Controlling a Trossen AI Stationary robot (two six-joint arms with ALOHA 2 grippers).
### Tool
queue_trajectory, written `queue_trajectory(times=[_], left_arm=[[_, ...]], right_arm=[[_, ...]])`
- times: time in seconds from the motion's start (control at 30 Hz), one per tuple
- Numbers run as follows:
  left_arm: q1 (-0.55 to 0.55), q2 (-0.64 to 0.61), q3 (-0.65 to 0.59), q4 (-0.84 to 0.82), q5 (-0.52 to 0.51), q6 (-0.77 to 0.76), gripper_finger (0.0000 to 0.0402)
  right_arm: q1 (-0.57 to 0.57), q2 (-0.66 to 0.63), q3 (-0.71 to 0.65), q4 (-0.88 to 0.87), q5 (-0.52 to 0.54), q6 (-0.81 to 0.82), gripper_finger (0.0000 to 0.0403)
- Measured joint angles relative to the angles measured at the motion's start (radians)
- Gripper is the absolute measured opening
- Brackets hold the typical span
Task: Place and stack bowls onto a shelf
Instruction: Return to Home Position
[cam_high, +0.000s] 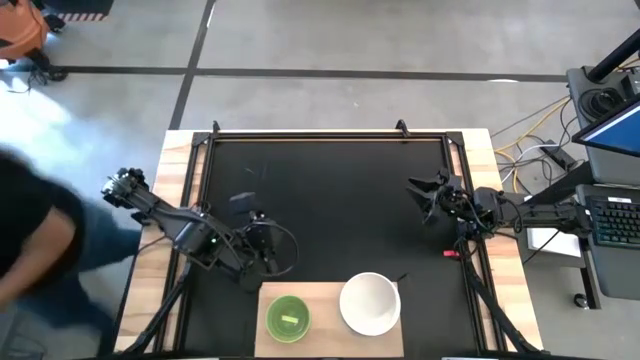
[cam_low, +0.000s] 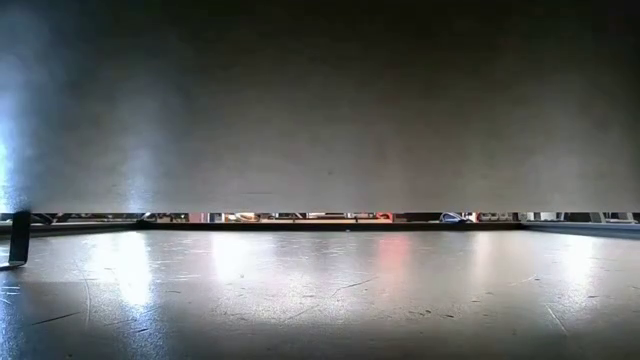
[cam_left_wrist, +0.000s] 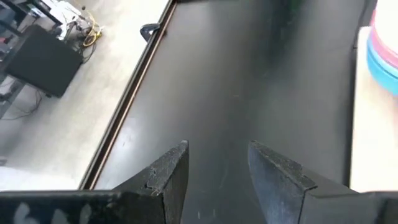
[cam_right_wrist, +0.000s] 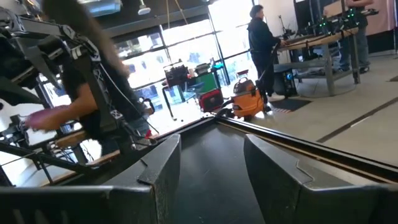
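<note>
The light-wood shelf (cam_high: 322, 335) lies at the mat's near edge. On it a green bowl (cam_high: 288, 316) rests on its base at the left. A white bowl (cam_high: 370, 303) sits to its right. In the left wrist view that stack's side (cam_left_wrist: 384, 46) shows pink and cyan bowls on the shelf (cam_left_wrist: 373, 130). My left gripper (cam_high: 268, 258) (cam_left_wrist: 217, 149) hangs open above the mat, just beyond the shelf's far left corner, with nothing between its fingers. My right gripper (cam_high: 426, 195) (cam_right_wrist: 211, 140) stands open at the mat's right side, far from the bowls.
The black mat (cam_high: 330, 200) covers the table inside a black frame. A blurred person (cam_high: 30, 240) stands off the table's left edge and shows in the right wrist view (cam_right_wrist: 81, 81). A laptop and cables (cam_high: 610, 150) lie off to the right. A grey surface (cam_low: 320, 100) blocks most of the low view.
</note>
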Motion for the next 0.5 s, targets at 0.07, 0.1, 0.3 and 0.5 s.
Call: queue_trajectory(times=[0.07, 0.1, 0.3, 0.5], left_arm=[[0.023, 0.0, -0.006, 0.013, 0.0, 0.025, 0.0149], [0.034, 0.0, -0.013, 0.015, 0.0, 0.034, 0.0149], [0.065, -0.06, -0.179, 0.11, -0.03, 0.081, 0.0149], [0.127, -0.303, -0.552, 0.58, 0.039, 0.261, 0.0149]], right_arm=[[0.0, 0.0, 0.0, 0.0, 0.0, 0.0, 0.0166], [0.0, 0.0, 0.0, 0.0, 0.0, 0.0, 0.0166], [0.0, 0.0, 0.0, 0.0, 0.0, 0.0, 0.0166], [0.0, 0.0, 0.0, 0.0, 0.0, 0.0, 0.0166]])
